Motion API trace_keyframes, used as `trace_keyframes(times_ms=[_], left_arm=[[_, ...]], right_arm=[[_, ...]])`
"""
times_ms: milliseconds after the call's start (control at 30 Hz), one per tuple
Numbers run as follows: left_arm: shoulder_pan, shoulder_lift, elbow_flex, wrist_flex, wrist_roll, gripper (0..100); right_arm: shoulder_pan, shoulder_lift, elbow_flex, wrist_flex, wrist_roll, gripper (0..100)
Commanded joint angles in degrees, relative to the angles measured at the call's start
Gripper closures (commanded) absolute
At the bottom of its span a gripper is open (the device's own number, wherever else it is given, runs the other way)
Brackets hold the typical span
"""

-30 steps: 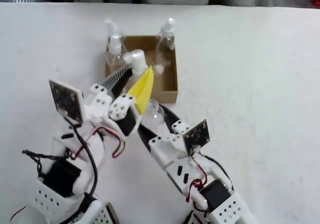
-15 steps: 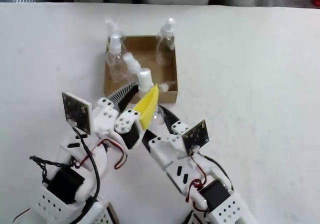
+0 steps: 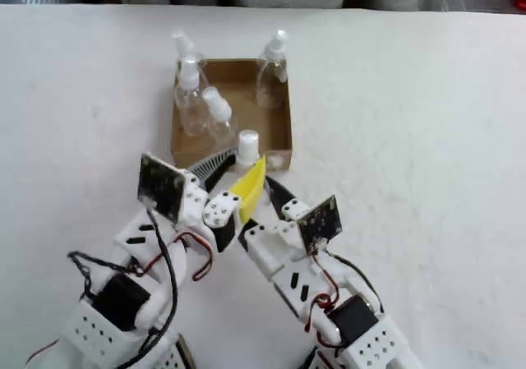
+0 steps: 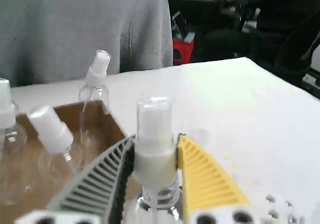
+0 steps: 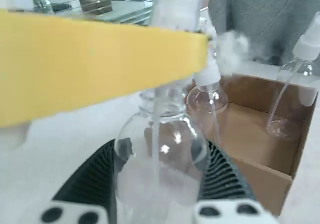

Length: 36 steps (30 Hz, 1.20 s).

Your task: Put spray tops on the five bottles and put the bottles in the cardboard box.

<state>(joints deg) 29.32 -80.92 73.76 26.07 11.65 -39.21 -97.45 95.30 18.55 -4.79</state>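
Note:
My left gripper (image 3: 245, 160) is shut on a white spray top (image 3: 247, 145), held between its grey and yellow fingers (image 4: 207, 179). Directly under it stands a clear bottle (image 5: 160, 154), on the table just in front of the cardboard box (image 3: 279, 131), and my right gripper (image 5: 162, 156) is shut on its body with black fingers (image 5: 220, 174). The spray top (image 4: 155, 134) sits over the bottle's neck (image 4: 159, 200), and its thin tube (image 5: 156, 134) runs down inside the bottle. Several bottles with spray tops, such as one (image 3: 191, 89) and another (image 3: 274, 61), stand in the box.
The box (image 4: 100, 124) lies just beyond both grippers, its near wall (image 5: 260, 176) close to the held bottle. Both arms cross over the near middle of the white table (image 3: 411, 122). Open table lies to the left and right of the box.
My left gripper has carried the spray top from above the box back toward the near side, down over the bottle held by the right gripper. The right arm has kept still.

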Motion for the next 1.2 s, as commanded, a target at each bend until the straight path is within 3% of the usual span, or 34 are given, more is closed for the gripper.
trace_keyframes(times_ms=[0, 500, 733, 867, 1167], left_arm=[[0.9, -0.3, 0.0, -3.3, -0.4, 98], [1.0, -0.3, 3.2, -1.8, -0.4, 98], [1.0, -0.4, 3.2, -5.3, 0.2, 98], [1.0, -0.4, 3.1, -5.5, 5.8, 98], [1.0, -0.4, 2.9, -5.9, 5.7, 98]], right_arm=[[1.7, 0.0, -0.3, -1.2, -0.2, 97.5], [2.5, -6.2, 1.6, -0.6, -0.1, 97.5], [2.7, -5.8, 1.6, -0.7, -0.1, 97.5], [2.9, -5.8, 1.6, -0.7, -0.1, 97.5], [3.0, -5.8, 1.6, -0.7, -0.1, 97.5]])
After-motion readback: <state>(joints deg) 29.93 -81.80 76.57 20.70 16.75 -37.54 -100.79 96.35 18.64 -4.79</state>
